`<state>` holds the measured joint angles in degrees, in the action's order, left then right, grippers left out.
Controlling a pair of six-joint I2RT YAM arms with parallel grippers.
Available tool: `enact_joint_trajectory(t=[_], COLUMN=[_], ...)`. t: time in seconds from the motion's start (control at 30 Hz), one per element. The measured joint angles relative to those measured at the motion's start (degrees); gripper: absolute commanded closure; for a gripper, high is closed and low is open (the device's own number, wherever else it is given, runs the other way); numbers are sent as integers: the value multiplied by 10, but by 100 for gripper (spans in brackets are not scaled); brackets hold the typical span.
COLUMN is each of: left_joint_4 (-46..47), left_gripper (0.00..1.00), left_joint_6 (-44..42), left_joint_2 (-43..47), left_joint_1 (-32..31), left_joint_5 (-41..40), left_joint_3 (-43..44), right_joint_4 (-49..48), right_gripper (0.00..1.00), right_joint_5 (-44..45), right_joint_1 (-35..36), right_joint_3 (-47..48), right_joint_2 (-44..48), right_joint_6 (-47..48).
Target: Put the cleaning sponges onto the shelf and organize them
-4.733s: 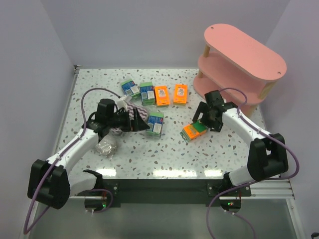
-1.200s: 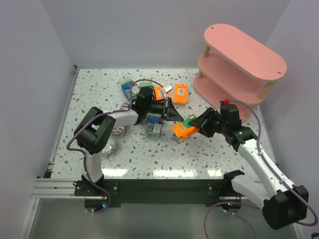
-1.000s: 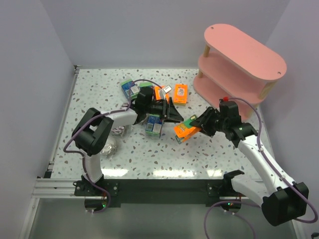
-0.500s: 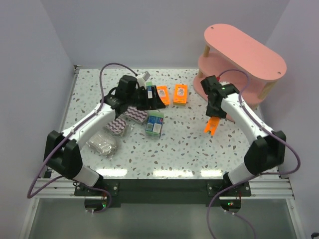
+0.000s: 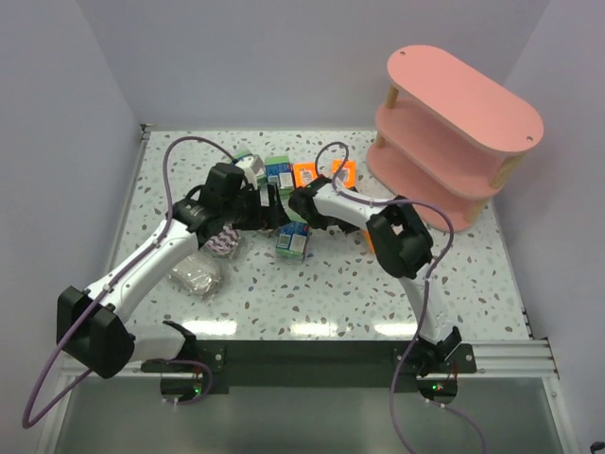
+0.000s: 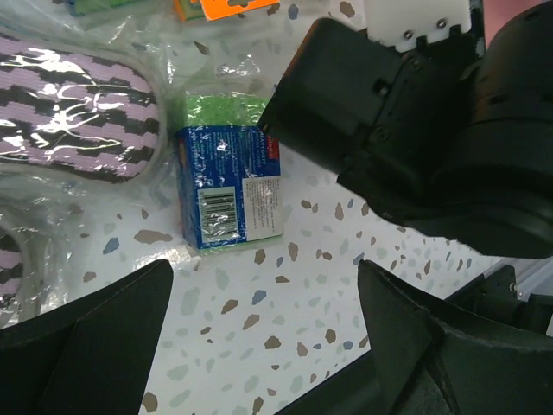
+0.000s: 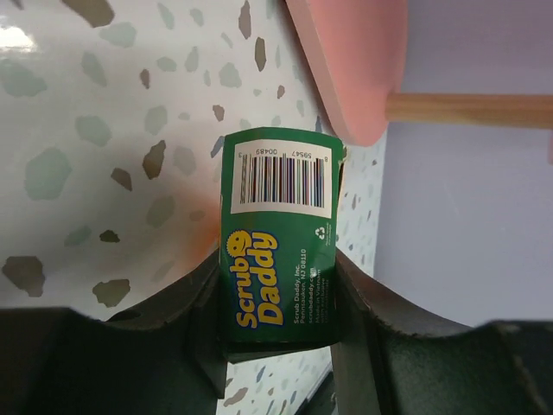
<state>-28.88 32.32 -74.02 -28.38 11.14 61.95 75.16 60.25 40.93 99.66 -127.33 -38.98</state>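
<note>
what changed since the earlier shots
The right gripper picked the orange pack off the table and still holds it. The left gripper opened wide above a green-and-blue pack, the zigzag sponge still lying on the table. The shelf and the back row of packs stayed put.

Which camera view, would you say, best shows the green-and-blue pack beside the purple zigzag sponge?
The left wrist view: the green-and-blue pack sits close, its barcode label clear. The top external view shows the pack only small. The right wrist view misses it.
</note>
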Motion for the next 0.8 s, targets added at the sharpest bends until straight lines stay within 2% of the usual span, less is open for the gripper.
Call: enact_joint_trajectory(t=[0.1, 0.2, 0.33, 0.43, 0.67, 0.77, 0.8], left_joint_4=[-17, -31, -46, -60, -73, -72, -71], left_gripper=[4, 2, 2, 1, 1, 2, 2], left_joint_6=[-4, -5, -5, -5, -4, -4, -4], left_joint_2=[23, 49, 74, 82, 83, 84, 85], left_joint_1=[2, 5, 10, 11, 14, 14, 14], left_joint_5=[-25, -48, -74, -88, -100, -99, -97], left_joint_3=[0, 0, 0, 3, 6, 4, 2], right_joint_4=[16, 15, 15, 12, -46, -56, -57], right_gripper=[19, 3, 1, 2, 2, 8, 15], right_joint_5=[22, 22, 9, -38, -224, -251, -256], right_joint_1=[27, 45, 70, 84, 89, 78, 66], right_joint_3=[19, 36, 43, 33, -39, -52, -55], right_joint_2=[-31, -40, -33, 5, 217, 266, 270], right_joint_6=[-1, -5, 1, 19, 66, 62, 57])
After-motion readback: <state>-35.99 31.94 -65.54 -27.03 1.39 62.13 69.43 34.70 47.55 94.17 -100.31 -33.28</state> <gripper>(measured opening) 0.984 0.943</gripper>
